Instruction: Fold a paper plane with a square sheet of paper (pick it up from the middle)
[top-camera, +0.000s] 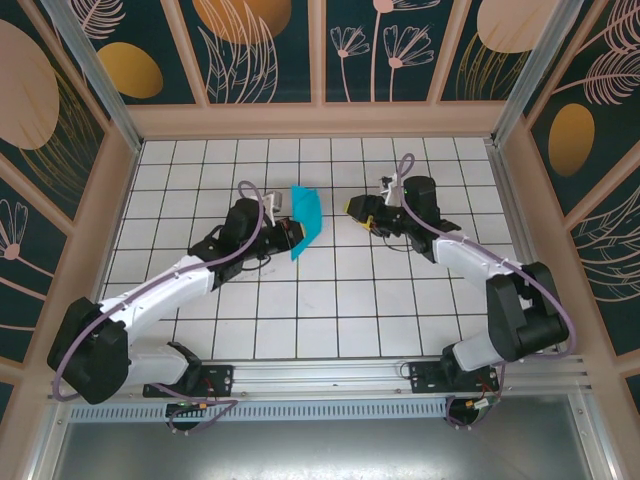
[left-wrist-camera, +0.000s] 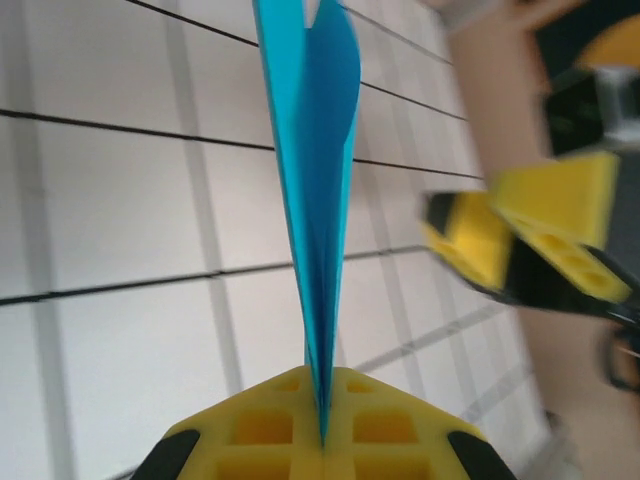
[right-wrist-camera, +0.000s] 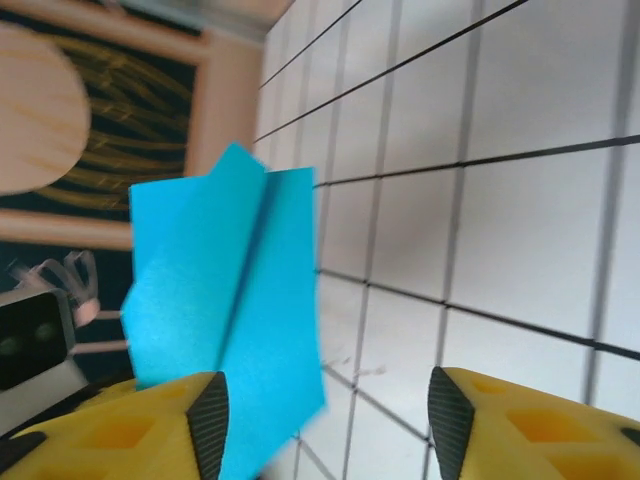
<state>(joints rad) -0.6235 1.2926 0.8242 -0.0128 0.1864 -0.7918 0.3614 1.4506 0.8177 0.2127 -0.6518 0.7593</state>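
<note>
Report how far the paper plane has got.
Done: the sheet is already creased into a narrow folded shape. In hand: the left gripper is shut on it; the right gripper stands open beside it. Left: probably the final folds and setting it down.

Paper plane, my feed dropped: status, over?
Left tool shut on the paper plane, edge-up above the table. Right tool open beside it, not touching. No obstruction seen.

Table — white square tiles, black grid lines; aluminium rail at near edge, perhaps resting on it.
</note>
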